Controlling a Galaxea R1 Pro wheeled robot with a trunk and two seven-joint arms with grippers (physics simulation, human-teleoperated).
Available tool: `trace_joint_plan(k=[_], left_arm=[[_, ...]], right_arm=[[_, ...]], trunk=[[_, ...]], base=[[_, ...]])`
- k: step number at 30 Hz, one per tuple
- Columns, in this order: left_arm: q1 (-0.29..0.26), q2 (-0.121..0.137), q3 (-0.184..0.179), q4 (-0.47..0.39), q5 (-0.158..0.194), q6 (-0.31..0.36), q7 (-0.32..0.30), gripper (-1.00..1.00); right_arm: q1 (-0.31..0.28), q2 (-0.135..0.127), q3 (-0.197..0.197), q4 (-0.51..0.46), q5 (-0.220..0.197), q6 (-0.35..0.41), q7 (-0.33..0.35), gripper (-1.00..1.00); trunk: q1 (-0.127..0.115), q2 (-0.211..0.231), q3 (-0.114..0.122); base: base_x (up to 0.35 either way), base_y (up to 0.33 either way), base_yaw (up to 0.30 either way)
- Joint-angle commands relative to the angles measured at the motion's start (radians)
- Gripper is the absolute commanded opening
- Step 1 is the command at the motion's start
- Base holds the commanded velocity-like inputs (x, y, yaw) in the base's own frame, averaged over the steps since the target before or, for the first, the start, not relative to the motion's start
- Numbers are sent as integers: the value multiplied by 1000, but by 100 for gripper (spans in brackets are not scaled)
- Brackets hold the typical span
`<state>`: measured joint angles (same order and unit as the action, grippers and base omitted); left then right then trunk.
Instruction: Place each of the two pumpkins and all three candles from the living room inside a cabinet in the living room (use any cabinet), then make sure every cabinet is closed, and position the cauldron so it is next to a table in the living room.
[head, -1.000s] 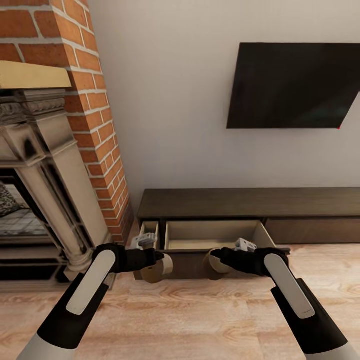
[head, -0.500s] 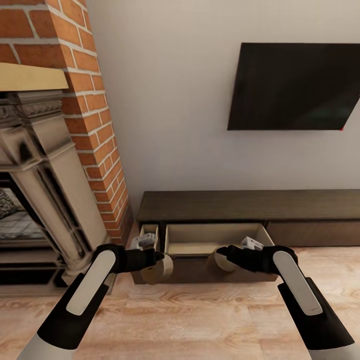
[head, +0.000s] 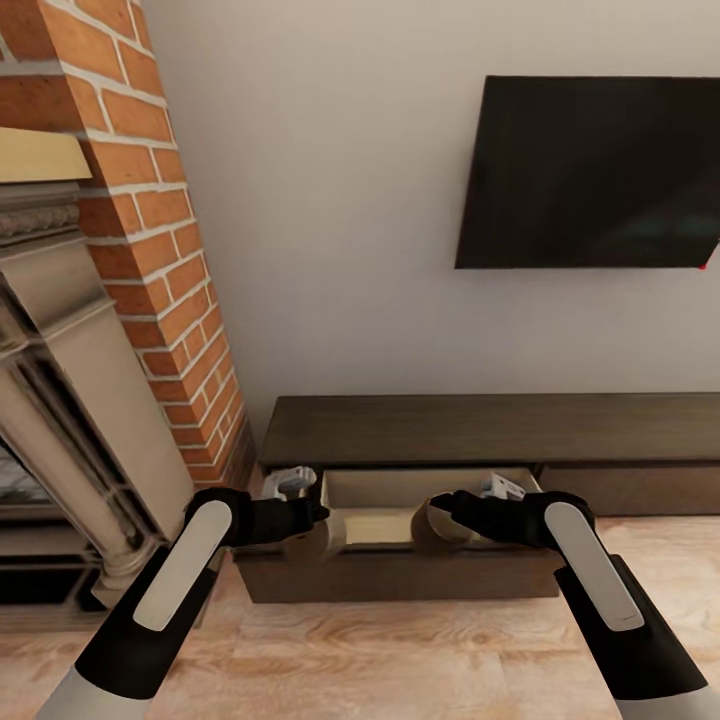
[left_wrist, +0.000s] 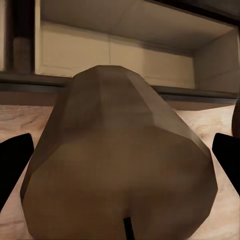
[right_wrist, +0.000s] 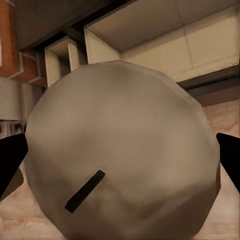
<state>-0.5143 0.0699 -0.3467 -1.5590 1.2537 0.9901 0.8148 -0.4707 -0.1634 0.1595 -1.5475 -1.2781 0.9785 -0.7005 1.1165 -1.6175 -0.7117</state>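
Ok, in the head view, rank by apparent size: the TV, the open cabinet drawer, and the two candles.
1. The TV, largest.
2. The open drawer of the cabinet.
3. The candles: the one in the left gripper and the one in the right gripper look alike, both partly hidden, so they go unranked.

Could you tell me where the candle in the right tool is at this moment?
In the head view, the candle is held in the right tool, over the cabinet's open drawer by its front edge.

Soft, even, shadowless simulator light; the flat black wall-mounted screen carries faint greenish reflections. Wrist views look blurry, perhaps from closeness, textures low-resolution throughout.
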Motion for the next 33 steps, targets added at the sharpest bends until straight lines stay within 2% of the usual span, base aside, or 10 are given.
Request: trace_joint_plan(k=[1, 18, 33], left_arm=[[-1, 1, -1, -1, 10, -1, 11, -100], [-1, 2, 0, 0, 10, -1, 11, -100], [-1, 3, 2, 0, 10, -1, 11, -100]], right_arm=[[-1, -1, 1, -1, -12, -1, -10, -100], [0, -1, 8, 0, -12, 0, -10, -100], [-1, -1, 9, 0, -8, 0, -10, -100]], trunk=[[0, 0, -1], [0, 0, -1], [0, 0, -1]], base=[[309, -90, 0], [266, -203, 0], [109, -61, 0]])
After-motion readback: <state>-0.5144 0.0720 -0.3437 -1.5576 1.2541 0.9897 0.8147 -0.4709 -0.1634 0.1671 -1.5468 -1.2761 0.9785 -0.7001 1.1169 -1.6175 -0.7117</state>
